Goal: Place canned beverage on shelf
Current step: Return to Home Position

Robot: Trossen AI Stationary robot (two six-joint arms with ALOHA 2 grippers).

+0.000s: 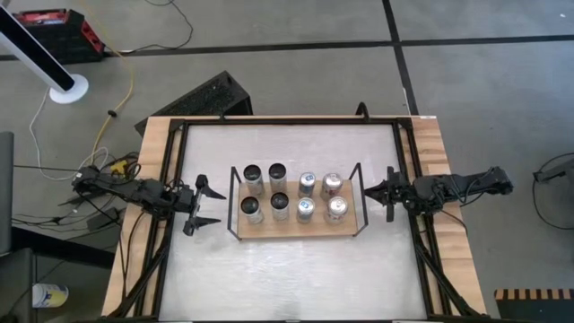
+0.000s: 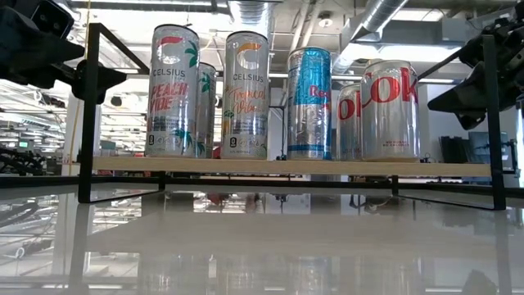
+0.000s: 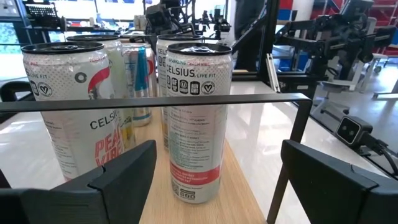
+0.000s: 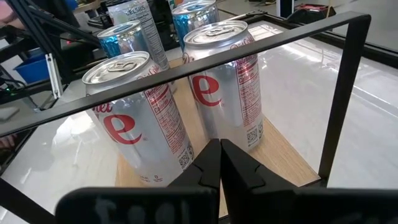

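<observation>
Overhead: eight cans [image 1: 279, 205] on shelf [image 1: 314, 231] | left fingers [image 3: 124, 173] spread, empty | right fingers [image 4: 208, 168] closed, empty

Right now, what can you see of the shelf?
The shelf is a low rack: a light wooden board with thin black wire frames at both ends. It stands on the table, centred, and carries eight upright cans in two rows of four. Left end effector and right end effector flank its ends.
</observation>
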